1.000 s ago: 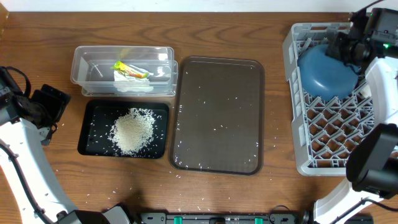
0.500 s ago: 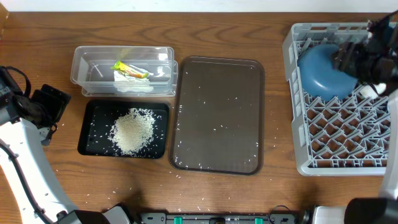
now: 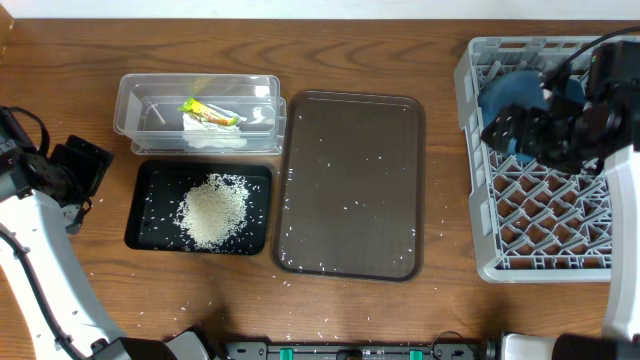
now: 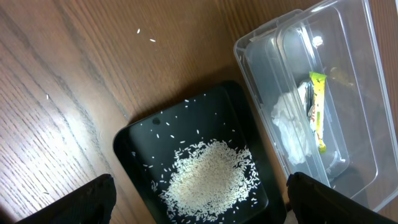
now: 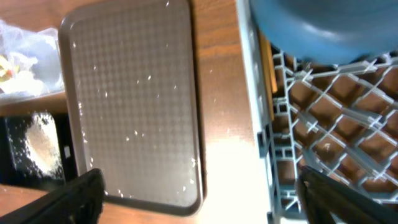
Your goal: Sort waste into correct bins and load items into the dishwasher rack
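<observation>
Dish in rack; both grippers released.

The dishwasher rack [image 3: 470, 150] is logged at the table's right. The brown serving tray [image 3: 350, 185] at centre is flecked with grains. The dark-blue dish [image 3: 503, 92], in the rack's far corner, is half hidden overhead by the right arm and shown plainly on the lattice only by the right wrist. The clear tub [image 3: 135, 105] sits just beside the black tray [image 3: 145, 185]. The rice heap [image 3: 213, 210] is in the tray. The wrapper [image 4: 317, 109] and white paper [image 4: 289, 127] are in the tub, told apart best from the left wrist. The right gripper [image 5: 205, 196] and left gripper [image 4: 211, 199] are spread wide, nothing between.
</observation>
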You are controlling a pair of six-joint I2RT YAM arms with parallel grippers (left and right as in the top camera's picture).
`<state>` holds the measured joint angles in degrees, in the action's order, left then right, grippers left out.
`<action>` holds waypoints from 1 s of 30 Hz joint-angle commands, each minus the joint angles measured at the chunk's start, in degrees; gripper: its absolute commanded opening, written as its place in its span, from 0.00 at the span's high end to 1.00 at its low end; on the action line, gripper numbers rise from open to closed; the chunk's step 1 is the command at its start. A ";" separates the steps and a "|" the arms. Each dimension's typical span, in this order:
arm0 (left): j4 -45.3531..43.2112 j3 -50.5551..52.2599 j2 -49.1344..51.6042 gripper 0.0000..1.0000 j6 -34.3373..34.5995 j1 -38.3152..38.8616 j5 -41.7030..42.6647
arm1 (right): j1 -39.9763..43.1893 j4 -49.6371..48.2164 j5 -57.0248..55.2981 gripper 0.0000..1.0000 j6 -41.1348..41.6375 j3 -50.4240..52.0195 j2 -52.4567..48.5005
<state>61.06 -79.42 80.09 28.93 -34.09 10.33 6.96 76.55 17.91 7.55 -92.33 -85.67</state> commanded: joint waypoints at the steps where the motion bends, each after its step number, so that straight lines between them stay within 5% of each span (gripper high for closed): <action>1: -0.04 -0.72 -0.35 0.09 0.33 -0.28 -0.13 | -3.04 0.42 -5.33 0.01 -1.33 2.03 5.64; 9: -0.04 -0.72 -0.35 0.09 0.31 -0.28 -0.13 | -9.90 -1.07 -5.44 0.01 3.15 12.72 15.34; 30: -0.04 -0.72 -0.35 0.09 0.33 -0.28 -0.13 | -11.54 -2.25 -6.12 0.01 -1.03 17.70 15.82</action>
<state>61.06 -79.42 80.12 28.93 -34.09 10.33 -3.70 75.81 12.27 8.71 -77.32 -70.32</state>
